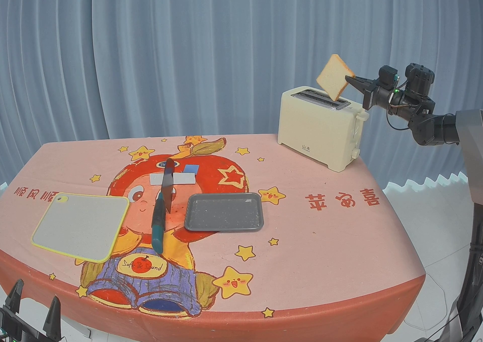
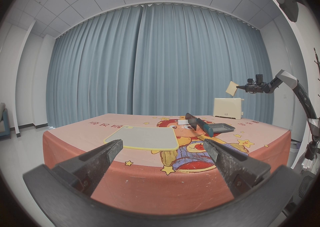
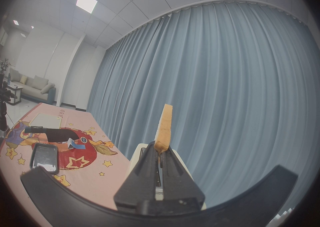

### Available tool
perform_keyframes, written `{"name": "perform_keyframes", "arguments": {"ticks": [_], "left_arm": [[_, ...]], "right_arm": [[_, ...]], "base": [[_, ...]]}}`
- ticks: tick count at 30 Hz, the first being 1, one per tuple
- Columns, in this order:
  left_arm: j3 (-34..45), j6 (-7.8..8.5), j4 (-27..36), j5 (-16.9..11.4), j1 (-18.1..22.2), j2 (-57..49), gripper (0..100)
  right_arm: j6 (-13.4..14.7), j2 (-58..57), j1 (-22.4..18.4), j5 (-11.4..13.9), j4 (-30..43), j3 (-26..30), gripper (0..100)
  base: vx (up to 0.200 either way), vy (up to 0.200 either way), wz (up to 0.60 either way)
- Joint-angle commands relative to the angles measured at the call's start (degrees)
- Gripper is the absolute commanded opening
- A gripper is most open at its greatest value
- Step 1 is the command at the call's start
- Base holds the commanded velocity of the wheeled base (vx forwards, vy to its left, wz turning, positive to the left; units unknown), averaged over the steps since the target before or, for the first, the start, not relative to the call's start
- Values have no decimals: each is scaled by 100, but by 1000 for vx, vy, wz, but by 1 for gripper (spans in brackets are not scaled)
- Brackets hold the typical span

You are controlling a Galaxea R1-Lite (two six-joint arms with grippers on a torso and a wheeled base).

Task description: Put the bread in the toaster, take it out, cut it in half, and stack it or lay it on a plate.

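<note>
One table (image 1: 327,257): draped in a pink cartoon cloth, carrying everything below but the bread.
Toaster (image 1: 319,129): cream, two slots on top, at the far right corner of the table.
Cutting board (image 1: 80,227): pale with a yellow rim, lying flat at near left.
Tray (image 1: 225,212): dark, rectangular, at mid-table.
Knife (image 1: 162,202): teal handle toward the near side, blade propped on a small white-and-blue rest (image 1: 176,178), between Cutting board and Tray.
Bread (image 1: 334,77): one slice, tilted in the air just above the Toaster, clear of it.
Right gripper (image 1: 350,78): pinching the Bread at its right corner.
Left gripper (image 2: 163,146): fingers spread wide, holding nothing, off the table's near left edge.
</note>
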Motion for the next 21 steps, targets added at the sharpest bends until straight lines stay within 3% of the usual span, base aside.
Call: {"name": "perform_keyframes", "arguments": {"ticks": [1,21], "left_arm": [[101,-4,-4,2,4,-93,100],[101,-4,-4,2,4,-93,100]], "right_arm": [[-2,171,27,0,-75,-10,0],[-10,382,27,-8,-31,-72,0]], "base": [[0,0,0],[0,0,0]]}}
